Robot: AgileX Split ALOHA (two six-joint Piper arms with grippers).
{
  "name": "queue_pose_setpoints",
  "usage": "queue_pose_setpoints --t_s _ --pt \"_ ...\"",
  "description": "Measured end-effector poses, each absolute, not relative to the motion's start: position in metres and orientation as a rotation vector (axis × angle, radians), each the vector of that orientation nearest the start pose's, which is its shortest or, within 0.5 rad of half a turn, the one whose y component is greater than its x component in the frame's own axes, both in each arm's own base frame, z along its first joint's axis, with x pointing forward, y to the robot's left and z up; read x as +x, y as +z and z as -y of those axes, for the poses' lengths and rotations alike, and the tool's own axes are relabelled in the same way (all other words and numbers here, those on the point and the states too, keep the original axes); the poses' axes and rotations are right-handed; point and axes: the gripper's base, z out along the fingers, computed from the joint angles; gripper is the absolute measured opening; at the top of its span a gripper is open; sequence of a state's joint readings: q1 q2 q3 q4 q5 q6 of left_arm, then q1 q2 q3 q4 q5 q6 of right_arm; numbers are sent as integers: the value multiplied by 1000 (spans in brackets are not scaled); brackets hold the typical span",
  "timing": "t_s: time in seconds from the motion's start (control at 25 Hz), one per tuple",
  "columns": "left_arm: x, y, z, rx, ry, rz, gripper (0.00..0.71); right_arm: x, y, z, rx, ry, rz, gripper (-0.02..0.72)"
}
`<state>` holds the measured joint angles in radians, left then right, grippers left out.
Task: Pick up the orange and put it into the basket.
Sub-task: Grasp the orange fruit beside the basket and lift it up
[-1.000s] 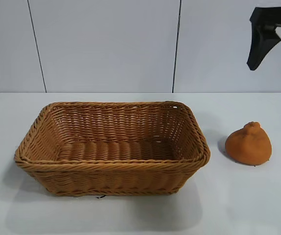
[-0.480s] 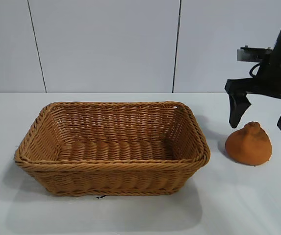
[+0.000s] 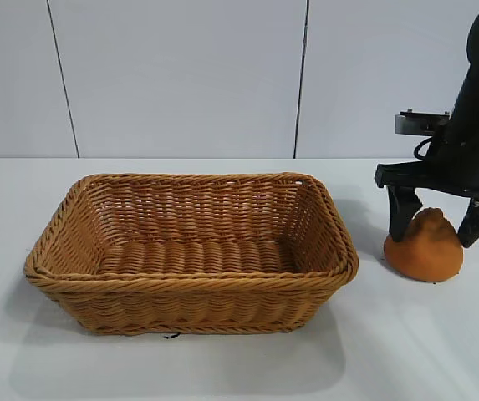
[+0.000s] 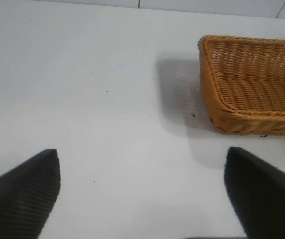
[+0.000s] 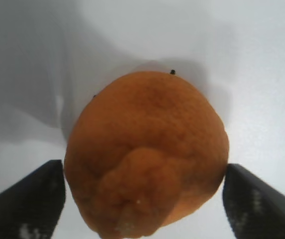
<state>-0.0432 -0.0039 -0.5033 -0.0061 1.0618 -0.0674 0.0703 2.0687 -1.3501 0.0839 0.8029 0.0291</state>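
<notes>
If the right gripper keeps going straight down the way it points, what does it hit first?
Most likely the orange: the right gripper points down with a finger on either side of it, the knobby neck between them. The fingertips would reach the table beside the fruit soon after.

White tabletop (image 3: 222, 368); pale panelled wall (image 3: 180, 75), dark vertical seams.

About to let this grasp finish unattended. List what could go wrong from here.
1. The orange is lumpy with a raised neck, and the right tool straddles it near that neck; its fingers sit at the fruit's sides, so a squeeze could make it roll or slip out.
2. The basket rim stands close beside the orange; a low carry might clip the braided edge.
3. The orange rests on a smooth white table, so a nudge could send it off.
</notes>
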Motion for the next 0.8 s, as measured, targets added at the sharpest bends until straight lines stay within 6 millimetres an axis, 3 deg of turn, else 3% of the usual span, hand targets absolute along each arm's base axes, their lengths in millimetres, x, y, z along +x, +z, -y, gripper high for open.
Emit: queue_pose_setpoints --t_s 0.12,0.2,0.48,0.56,0.8 --pt "-6 278 0 -24 -77 -2039 647 394 132 -33 -25 104 -3022 257" --pt "-6 278 0 -24 -77 -2039 647 393 132 -33 -56 103 -3028 190" --pt "-6 278 0 -24 -78 -2039 647 392 145 -33 -84 103 -3009 107" --pt "-6 278 0 -24 -78 -2039 647 391 156 -33 -97 102 -2985 75" --pt "-6 278 0 -24 -78 -2039 647 380 207 -33 -112 106 -2886 75"
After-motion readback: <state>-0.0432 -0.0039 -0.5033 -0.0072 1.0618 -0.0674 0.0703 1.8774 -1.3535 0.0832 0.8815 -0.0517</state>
